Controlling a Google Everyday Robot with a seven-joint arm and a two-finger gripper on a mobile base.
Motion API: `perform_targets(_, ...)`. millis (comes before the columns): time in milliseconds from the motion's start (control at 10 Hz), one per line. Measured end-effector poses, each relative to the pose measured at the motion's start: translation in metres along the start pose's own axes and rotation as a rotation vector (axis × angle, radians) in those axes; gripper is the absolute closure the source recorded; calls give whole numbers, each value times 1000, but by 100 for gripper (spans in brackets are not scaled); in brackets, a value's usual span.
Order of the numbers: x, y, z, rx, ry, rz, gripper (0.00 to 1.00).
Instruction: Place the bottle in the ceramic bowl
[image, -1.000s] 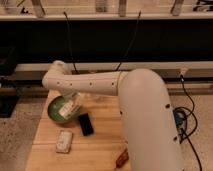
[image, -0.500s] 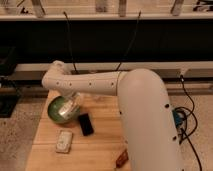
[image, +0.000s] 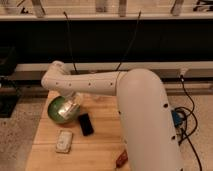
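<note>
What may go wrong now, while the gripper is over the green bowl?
1. The gripper hangs low over the ceramic bowl; it might knock the rim and push the bowl toward the near table edge.
2. The bottle seems held at an angle, so it could roll out when released.

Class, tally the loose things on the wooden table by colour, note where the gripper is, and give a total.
Green: 1, ceramic bowl
Black: 1, flat black object
Pale: 1, flat packet
Reddish: 1, small object at the table's front edge
Gripper: over the bowl, shut
Total: 4
</note>
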Motion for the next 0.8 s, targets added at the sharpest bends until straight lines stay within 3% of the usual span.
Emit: perform_targets(800,-1,-3,2,14,5,-38,89)
